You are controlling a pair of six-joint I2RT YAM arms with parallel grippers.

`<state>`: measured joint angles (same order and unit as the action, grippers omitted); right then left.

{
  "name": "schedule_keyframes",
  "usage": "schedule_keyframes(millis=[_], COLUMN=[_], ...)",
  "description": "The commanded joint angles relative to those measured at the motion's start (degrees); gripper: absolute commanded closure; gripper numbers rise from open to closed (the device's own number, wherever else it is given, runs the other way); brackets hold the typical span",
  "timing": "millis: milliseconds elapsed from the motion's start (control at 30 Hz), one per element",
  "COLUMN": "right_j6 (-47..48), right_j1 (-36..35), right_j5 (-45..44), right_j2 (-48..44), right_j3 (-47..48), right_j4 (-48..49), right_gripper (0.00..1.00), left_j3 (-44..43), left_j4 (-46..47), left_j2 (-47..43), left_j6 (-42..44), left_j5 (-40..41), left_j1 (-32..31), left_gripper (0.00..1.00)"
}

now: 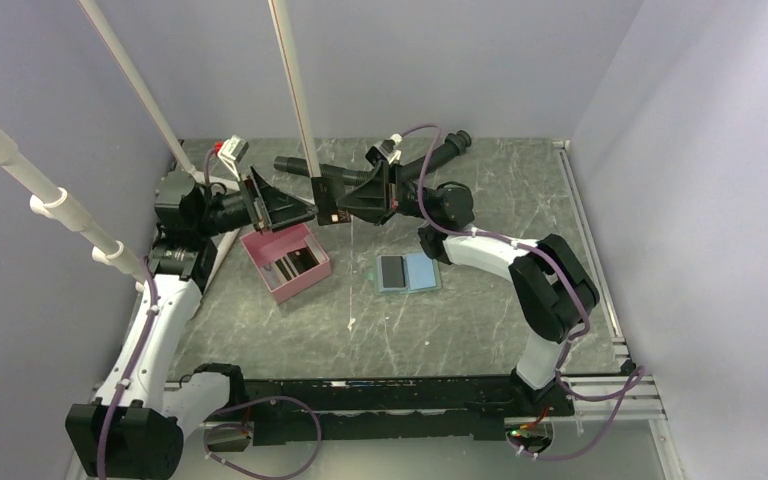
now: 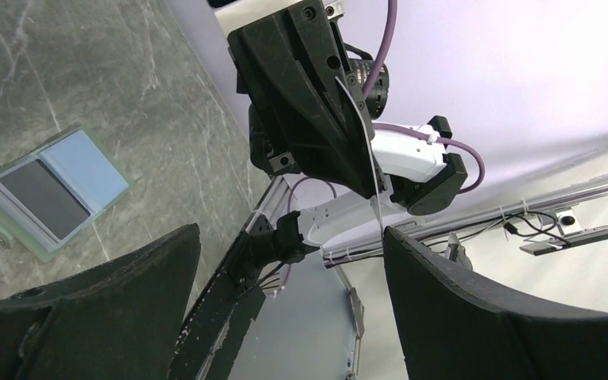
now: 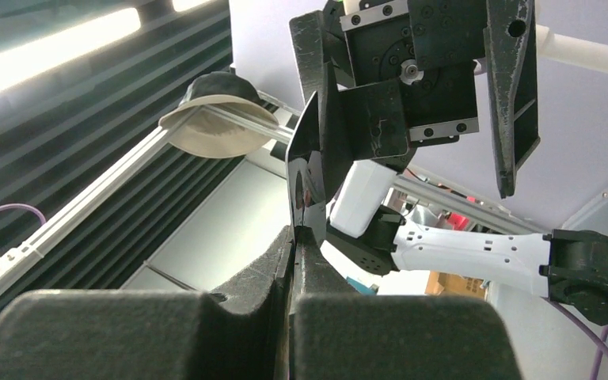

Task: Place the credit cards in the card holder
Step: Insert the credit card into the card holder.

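My right gripper (image 1: 348, 206) hangs above the table, shut on a dark credit card (image 1: 327, 200) that sticks out toward the left arm. In the right wrist view the card (image 3: 307, 186) shows edge-on between the closed fingers. My left gripper (image 1: 302, 210) faces it, open, with nothing between its fingers (image 2: 127, 301); the card's tip sits just at their ends. The left wrist view shows the card (image 2: 368, 174) as a thin pale line. The light-blue card holder (image 1: 415, 272) lies flat on the table right of centre, a dark card (image 1: 392, 270) resting on its left half.
A pink open-topped box (image 1: 278, 243) with dark cards inside stands on the table under the left gripper. Two white poles (image 1: 295, 90) rise from the back of the table. Purple walls close in the left, back and right sides.
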<state>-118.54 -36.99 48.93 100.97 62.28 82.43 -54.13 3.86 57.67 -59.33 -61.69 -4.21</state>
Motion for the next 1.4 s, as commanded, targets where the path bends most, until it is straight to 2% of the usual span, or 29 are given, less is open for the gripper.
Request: schedule_keyframes(millis=[0,167,267,467,600,700,767,833,967,1033,1100,1233,1300,1367], right_j6=[-19.5,-19.3,-19.2,-18.7,-17.0,-14.5,-12.1,-9.8,-5.4,-4.0,-3.3,-2.7,-2.9,-2.9], right_j1=[0.3,0.3,0.3,0.4,0.7,1.3,1.9,2.8,4.1,4.5,4.7,5.0,5.7,6.4], right_j5=[-3.3,-3.4,-3.2,-2.9,-1.7,0.2,1.7,3.1,6.7,7.2,7.5,8.2,8.5,8.5], right_j2=[-5.3,-5.6,-5.5,-5.6,-5.6,-6.0,-6.4,-7.1,-7.9,-8.0,-7.9,-9.0,-9.3,-9.8], right_j3=[1.8,2.5,2.8,2.0,0.7,-2.6,-5.4,-8.5,-13.2,-15.4,-16.9,-18.2,-18.6,-19.1], right_j4=[15.9,15.9,15.9,15.9,15.9,15.9,15.9,15.9,15.8,15.8,15.8,15.8,15.7,15.7], right_gripper=[1.0,1.0,1.0,1.0,1.0,1.0,1.0,1.0,1.0,1.0,1.0,1.0,1.0,1.0], left_j3=[2.1,3.8,3.6,2.5,1.2,2.0,2.9,2.9,1.7,0.5,-0.6,-3.6,-3.9,-3.7], left_j4=[1.6,3.9,1.3,8.2,8.6,14.2,20.5,22.2,17.0,13.4,10.5,0.7,0.4,1.2], left_j2=[-0.7,-0.3,-0.4,-0.9,-1.2,-1.4,-1.4,-1.3,0.0,1.9,4.0,6.3,7.0,7.7], left_j6=[0.0,-1.4,0.5,-3.7,-4.2,-8.9,-12.4,-13.4,-9.2,-6.5,-4.4,0.0,-0.9,-2.5], left_j5=[-1.4,-3.2,-3.0,-6.2,-7.3,-7.1,-6.6,-5.5,-1.3,1.5,4.3,9.7,10.8,10.9], left_j1=[2.5,2.5,2.6,2.6,2.4,1.8,0.9,-0.8,-6.2,-9.6,-12.6,-15.3,-15.6,-15.8], left_gripper=[0.1,0.1,0.1,0.09,0.05,0.02,0.01,0.01,0.01,0.05,0.13,0.27,0.38,0.45])
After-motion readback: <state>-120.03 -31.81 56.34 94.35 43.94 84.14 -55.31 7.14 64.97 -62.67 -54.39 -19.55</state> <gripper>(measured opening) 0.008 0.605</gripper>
